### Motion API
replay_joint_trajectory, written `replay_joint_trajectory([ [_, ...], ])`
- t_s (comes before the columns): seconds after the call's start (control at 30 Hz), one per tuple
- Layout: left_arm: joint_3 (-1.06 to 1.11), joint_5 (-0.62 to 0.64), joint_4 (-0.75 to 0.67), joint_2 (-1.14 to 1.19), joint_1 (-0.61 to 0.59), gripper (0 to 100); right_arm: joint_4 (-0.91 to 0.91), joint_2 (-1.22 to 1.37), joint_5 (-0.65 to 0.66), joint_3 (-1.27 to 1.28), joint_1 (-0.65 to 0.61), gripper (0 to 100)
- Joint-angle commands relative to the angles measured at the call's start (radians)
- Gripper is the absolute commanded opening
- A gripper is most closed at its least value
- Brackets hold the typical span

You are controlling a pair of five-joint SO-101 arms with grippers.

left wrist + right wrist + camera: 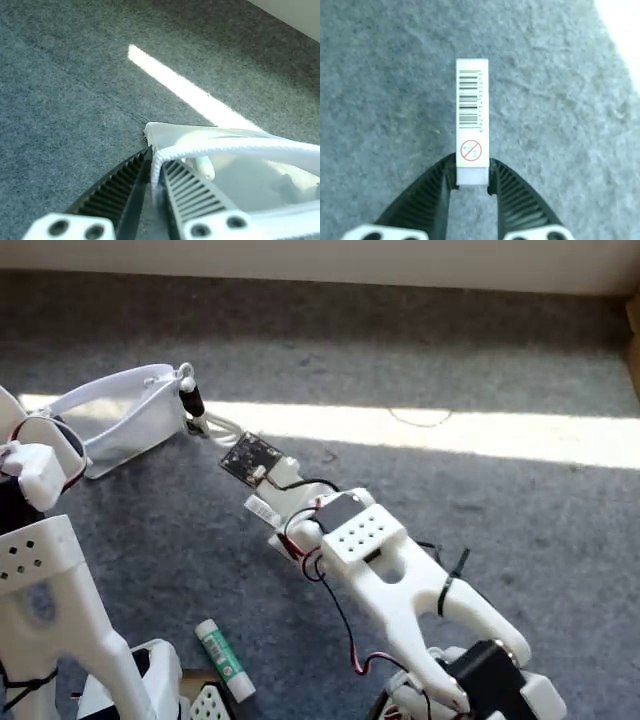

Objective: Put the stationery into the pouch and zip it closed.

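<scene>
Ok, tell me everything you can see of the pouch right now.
The pouch looks like translucent white soft plastic, with a white toothed zipper band along its rim. It hangs above the grey carpet, partly in a sunlit strip, with its mouth gaping open and unzipped. The left gripper pinches the zipper band at one end. Something small and white shows inside, too blurred to identify.

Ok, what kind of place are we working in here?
Likely an indoor room, working on grey carpet rather than a bare tabletop: a pale wall runs along the far edge and a strip of sunlight falls across the pile.
</scene>
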Motion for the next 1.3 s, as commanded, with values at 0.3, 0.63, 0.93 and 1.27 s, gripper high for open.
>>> replay_joint_trajectory([
  [0.3,-0.044,-0.006,0.02,0.013,0.252,1,0.056,-0.412,-0.098,0.245,0.147,0.5],
  [0.63,-0.157,-0.014,0.114,0.022,0.452,1,0.085,-0.42,-0.12,0.262,0.222,0.5],
  [0.93,-0.225,-0.014,0.15,0.024,0.558,1,0.084,-0.42,-0.203,0.268,0.243,0.7],
  [1.27,-0.246,-0.029,0.184,0.024,0.539,1,0.079,-0.42,-0.204,0.282,0.303,0.9],
])
